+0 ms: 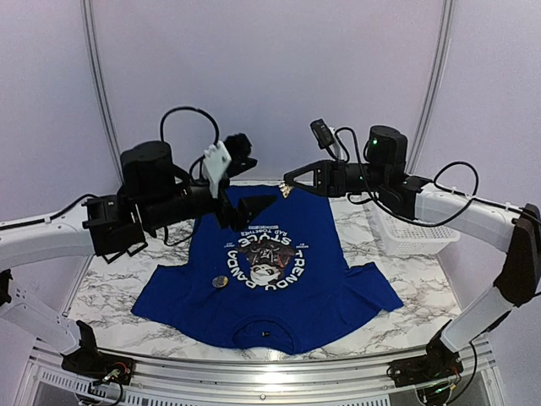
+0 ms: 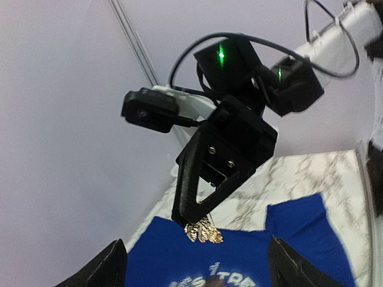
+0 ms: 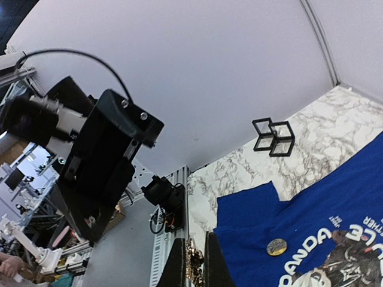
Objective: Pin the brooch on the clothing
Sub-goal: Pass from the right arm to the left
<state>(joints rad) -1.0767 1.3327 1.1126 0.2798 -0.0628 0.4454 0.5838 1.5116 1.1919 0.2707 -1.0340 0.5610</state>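
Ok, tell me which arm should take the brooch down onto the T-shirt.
Left. The right gripper is shut on the gold brooch above the blue T-shirt; the left gripper is open, empty.

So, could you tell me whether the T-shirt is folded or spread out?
Spread out: the T-shirt lies flat on the marble table, both sleeves out, printed front up.

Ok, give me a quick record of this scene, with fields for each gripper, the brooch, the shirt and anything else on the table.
left gripper: open, empty, raised over the shirt's far edge
right gripper: shut on the gold brooch, in the air facing the left gripper
gold brooch: pinched at the fingertips above the shirt, not pinned yet
T-shirt: blue, spread flat on the marble table, panda graphic facing up
round badge: lying on the shirt beside the graphic
white basket: on the table, right of the shirt
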